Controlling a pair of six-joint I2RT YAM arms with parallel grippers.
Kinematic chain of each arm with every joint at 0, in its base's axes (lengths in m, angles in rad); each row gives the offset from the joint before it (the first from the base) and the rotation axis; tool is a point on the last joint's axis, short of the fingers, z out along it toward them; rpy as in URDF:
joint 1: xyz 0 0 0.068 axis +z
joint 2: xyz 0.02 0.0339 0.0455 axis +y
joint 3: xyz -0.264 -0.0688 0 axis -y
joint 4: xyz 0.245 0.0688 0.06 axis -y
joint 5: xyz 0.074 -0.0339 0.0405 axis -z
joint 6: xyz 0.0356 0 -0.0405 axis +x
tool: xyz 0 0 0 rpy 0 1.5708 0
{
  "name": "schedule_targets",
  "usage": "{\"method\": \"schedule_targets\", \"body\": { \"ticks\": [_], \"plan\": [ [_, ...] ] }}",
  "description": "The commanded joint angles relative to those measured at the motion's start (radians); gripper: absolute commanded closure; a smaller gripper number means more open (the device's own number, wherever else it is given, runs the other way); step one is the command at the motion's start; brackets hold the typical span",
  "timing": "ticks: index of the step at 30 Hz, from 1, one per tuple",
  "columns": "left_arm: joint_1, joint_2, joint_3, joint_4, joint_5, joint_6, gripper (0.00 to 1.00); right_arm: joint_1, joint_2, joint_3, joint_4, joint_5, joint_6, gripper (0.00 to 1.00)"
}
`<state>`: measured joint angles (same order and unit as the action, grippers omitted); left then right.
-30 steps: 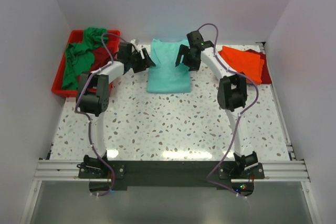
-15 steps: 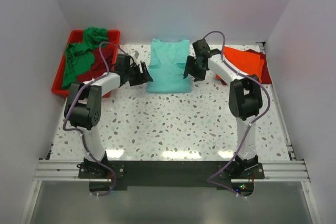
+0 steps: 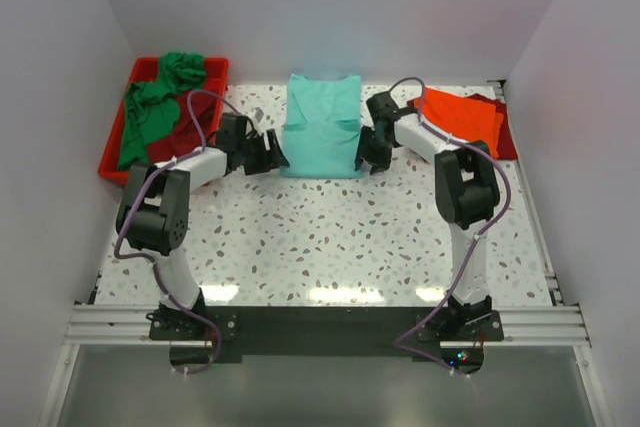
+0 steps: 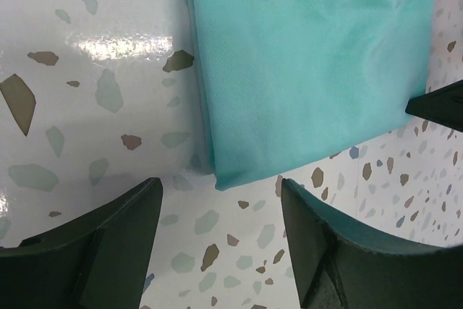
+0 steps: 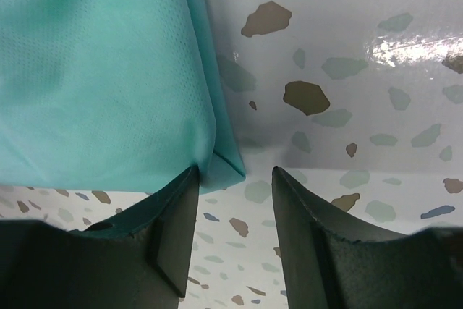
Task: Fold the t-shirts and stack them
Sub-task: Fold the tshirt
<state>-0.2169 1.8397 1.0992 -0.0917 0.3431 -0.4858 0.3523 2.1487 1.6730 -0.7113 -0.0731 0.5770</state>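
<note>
A light teal t-shirt (image 3: 321, 125) lies folded lengthwise at the back middle of the table. My left gripper (image 3: 275, 157) is open and empty at the shirt's near left corner (image 4: 224, 175), which lies just ahead of its jaws. My right gripper (image 3: 367, 159) is open at the shirt's near right corner (image 5: 221, 161); that corner sits beside the tip of its left finger. A folded orange t-shirt (image 3: 462, 115) lies on a dark red one (image 3: 505, 137) at the back right. Green (image 3: 150, 107) and dark red (image 3: 190, 125) shirts lie in the tray.
A red plastic tray (image 3: 118, 142) stands at the back left. White walls close in the back and both sides. The speckled table (image 3: 320, 237) stretches toward the arm bases.
Both grippers have moved toward me along the teal shirt's sides, from near its sleeves down to its near corners. The shirt still lies narrow, with its sides folded in.
</note>
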Motion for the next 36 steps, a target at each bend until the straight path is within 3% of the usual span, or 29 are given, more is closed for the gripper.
{"method": "schedule_targets", "body": {
  "ticks": [1, 6, 14, 22, 36],
  "plan": [
    [-0.006, -0.045, -0.009, 0.03, -0.007, 0.023, 0.29, 0.002, -0.003, -0.016, 0.009, -0.007, 0.023, 0.53],
    [-0.01, -0.042, -0.01, 0.024, -0.006, 0.029, 0.29, 0.008, 0.007, -0.03, 0.018, -0.02, 0.035, 0.57],
    [-0.015, -0.037, -0.005, -0.02, -0.03, 0.046, 0.32, 0.024, 0.049, -0.022, 0.016, -0.054, 0.049, 0.71],
    [-0.027, -0.016, -0.012, -0.054, -0.021, 0.047, 0.45, 0.031, 0.059, -0.027, 0.012, -0.06, 0.06, 0.85],
    [-0.032, 0.035, -0.007, -0.014, -0.015, 0.041, 0.51, 0.039, 0.043, -0.047, 0.001, -0.045, 0.066, 0.87]
  ]
}}
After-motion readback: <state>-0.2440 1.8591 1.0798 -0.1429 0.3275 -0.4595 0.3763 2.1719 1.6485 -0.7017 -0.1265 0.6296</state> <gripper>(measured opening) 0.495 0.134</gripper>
